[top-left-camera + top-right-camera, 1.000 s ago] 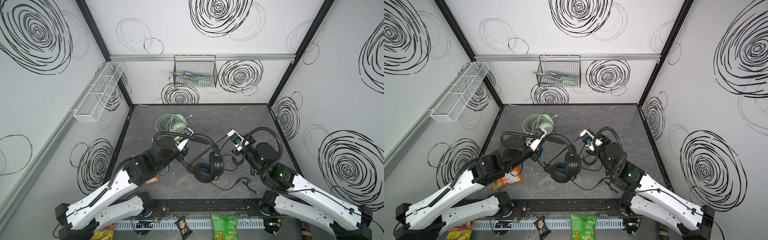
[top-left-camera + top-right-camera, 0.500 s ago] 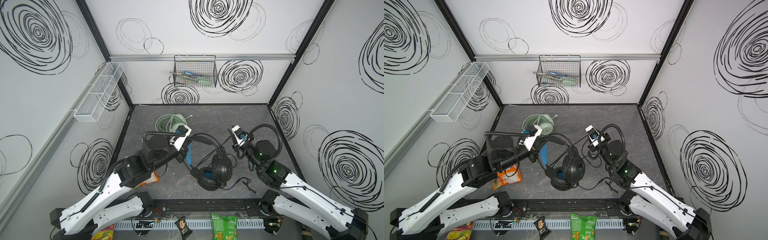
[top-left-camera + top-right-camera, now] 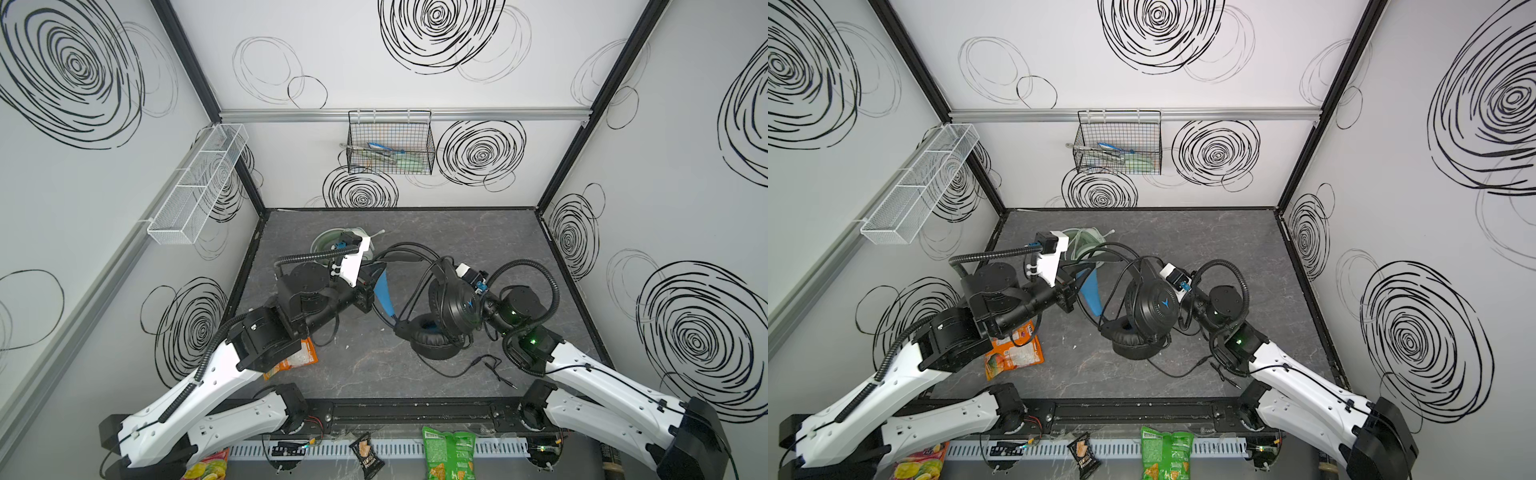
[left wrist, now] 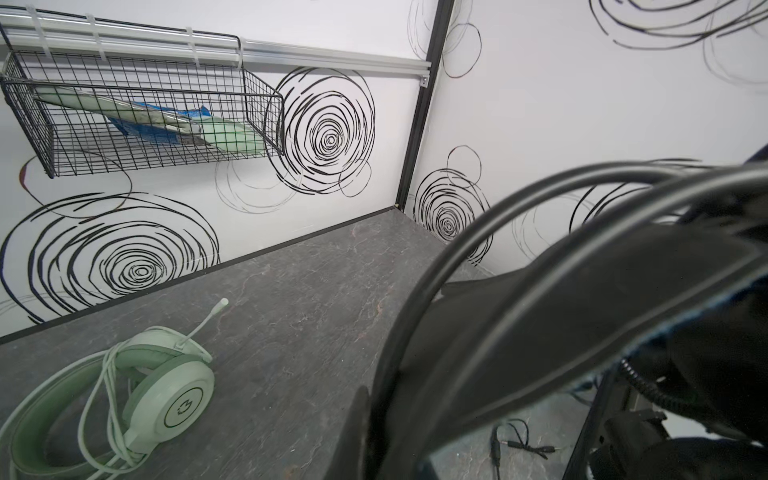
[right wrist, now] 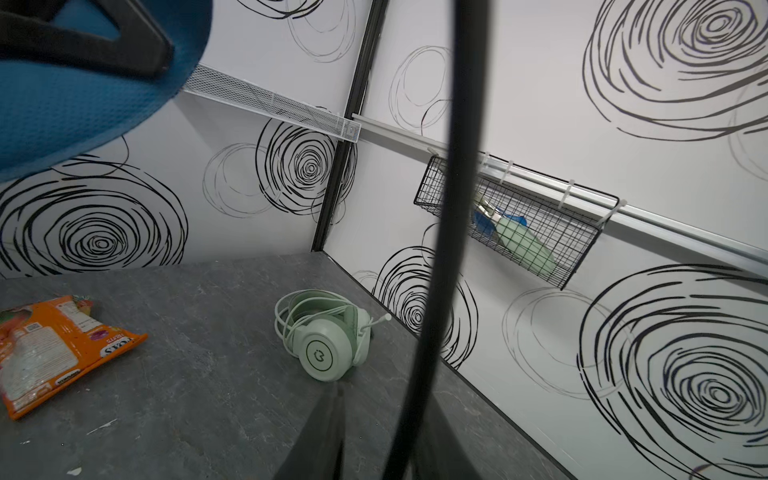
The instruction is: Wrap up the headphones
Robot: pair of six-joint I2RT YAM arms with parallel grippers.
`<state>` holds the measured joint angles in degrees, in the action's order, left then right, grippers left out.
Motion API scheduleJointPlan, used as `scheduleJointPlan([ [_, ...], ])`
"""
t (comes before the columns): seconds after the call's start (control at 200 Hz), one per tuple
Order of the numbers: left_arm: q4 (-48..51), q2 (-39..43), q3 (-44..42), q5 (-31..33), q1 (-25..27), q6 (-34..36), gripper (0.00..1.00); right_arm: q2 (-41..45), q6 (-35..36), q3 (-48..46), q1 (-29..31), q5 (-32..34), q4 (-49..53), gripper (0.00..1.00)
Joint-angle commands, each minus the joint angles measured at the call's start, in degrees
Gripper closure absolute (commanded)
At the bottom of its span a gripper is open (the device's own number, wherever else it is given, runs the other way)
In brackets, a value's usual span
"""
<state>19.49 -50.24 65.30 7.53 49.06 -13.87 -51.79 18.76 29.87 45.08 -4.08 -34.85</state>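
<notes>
- Mesh rack (image 3: 198,183), white, hangs on the left wall, well above the table (image 3: 478,232).
- Orange snack bag (image 3: 1013,349) lies flat at the near left of the table.
- Left gripper (image 3: 370,286) is clamped tight on the blue-lined headband (image 3: 384,293) of the black headset (image 3: 456,307), holding that part up off the table, left of centre.
- Mint-green headset (image 5: 328,332) lies on its side at the far left of the table. Its pale cable (image 4: 99,399) is looped round band and cups, and its mic boom (image 4: 205,322) points toward the far wall. Neither gripper touches it.
- Wire basket (image 3: 390,145), black, hangs on the far wall near the middle, with pale-green and blue items inside.
- At the middle of the table, the black headset has its lower ear cup (image 3: 434,345) resting on the surface. The cup with the blue mark stands upright just above it.
- Black cable (image 3: 457,372) trails across the table to the near right and ends in plugs (image 3: 500,374).
- Right gripper (image 5: 386,436) is hidden behind the raised cup in both top views. In the right wrist view its jaws stand narrowly apart. A black cord runs between them with a gap beside it, so it is not pinched.
</notes>
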Motion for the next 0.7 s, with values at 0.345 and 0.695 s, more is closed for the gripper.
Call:
scheduleJointPlan([
  [0.345,-16.81,-2.00,6.95,-0.05,0.27,-11.88,1.00,-7.20,-9.32,-2.42,0.16,-9.36,-17.90,0.65],
  [0.695,-22.24,-3.45,9.70,2.08,0.18,-15.84,1.00,-12.70,-11.47,-3.68,1.65,-5.50,-19.44,0.80],
])
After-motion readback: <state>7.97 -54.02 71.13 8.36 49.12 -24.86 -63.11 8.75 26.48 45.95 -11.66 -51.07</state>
